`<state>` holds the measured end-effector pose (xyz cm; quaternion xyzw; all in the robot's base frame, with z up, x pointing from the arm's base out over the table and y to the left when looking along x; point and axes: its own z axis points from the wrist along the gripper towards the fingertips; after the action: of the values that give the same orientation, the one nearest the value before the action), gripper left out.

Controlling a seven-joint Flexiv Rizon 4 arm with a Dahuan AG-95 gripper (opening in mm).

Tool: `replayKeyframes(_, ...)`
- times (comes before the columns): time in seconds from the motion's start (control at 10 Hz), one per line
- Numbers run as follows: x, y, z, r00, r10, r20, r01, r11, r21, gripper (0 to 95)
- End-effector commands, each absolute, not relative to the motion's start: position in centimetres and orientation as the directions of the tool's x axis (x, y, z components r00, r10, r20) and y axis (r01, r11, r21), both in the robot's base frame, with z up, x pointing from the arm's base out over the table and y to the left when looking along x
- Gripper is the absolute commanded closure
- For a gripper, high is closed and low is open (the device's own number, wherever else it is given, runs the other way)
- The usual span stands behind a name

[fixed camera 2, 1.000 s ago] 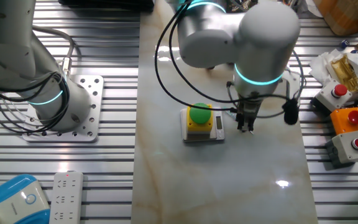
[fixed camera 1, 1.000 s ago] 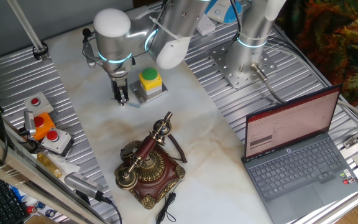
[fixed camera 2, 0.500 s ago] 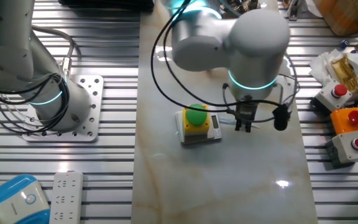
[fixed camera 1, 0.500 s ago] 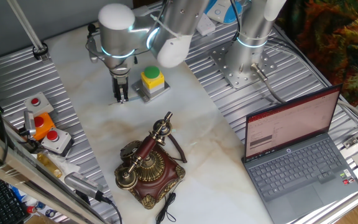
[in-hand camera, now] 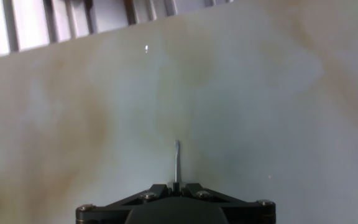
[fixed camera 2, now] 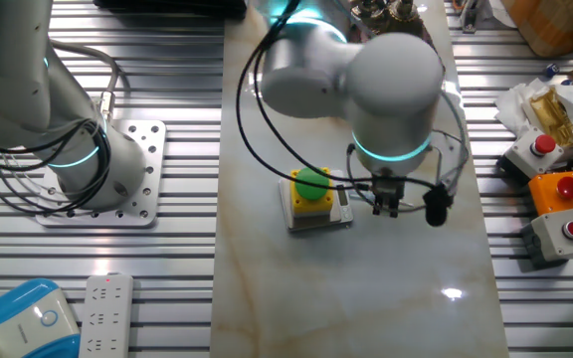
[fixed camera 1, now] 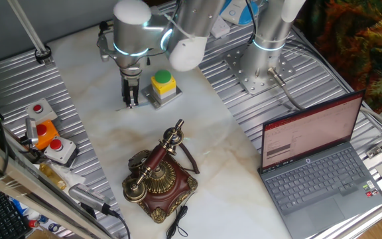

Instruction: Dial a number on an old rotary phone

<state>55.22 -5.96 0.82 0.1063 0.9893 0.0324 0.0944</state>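
Note:
The old rotary phone (fixed camera 1: 158, 176), dark wood with brass trim and its handset on the cradle, stands near the front of the marble table (fixed camera 1: 204, 133). It shows whole only in one fixed view. My gripper (fixed camera 1: 130, 101) hangs far behind it, pointing down just above the marble, left of the yellow box. The other fixed view has the gripper (fixed camera 2: 386, 207) right of that box. Its fingers are pressed together. In the hand view the gripper (in-hand camera: 177, 149) is closed over bare marble, holding a thin metal tool.
A yellow box with a green button (fixed camera 1: 161, 87) (fixed camera 2: 314, 194) sits right beside the gripper. Grey and orange boxes with red buttons (fixed camera 1: 48, 136) (fixed camera 2: 555, 204) lie on the ribbed side panel. An open laptop (fixed camera 1: 317, 166) stands at the right. A second arm's base (fixed camera 1: 260, 66) is bolted behind.
The wrist has swung and shifted a little along the table beside the yellow box. The fingers stay shut. The phone has not moved.

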Motion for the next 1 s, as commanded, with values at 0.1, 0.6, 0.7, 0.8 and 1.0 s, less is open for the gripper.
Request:
replayKeyframes(0.1,55.4,-6.6,1.1,-0.977,0.161,-0.136,0.167,0.985,-0.031,95.0)
replayKeyframes(0.6,56.6,-6.8,2.2,-0.982,0.151,-0.115,0.156,0.987,-0.042,95.0)
replayKeyframes(0.7,56.8,-7.0,2.4,-0.983,0.144,-0.113,0.149,0.988,-0.043,95.0)
replayKeyframes(0.8,57.0,-7.2,2.7,-0.985,0.136,-0.109,0.141,0.989,-0.045,95.0)
replayKeyframes(1.0,57.3,-7.8,3.5,-0.987,0.127,-0.095,0.132,0.99,-0.048,95.0)
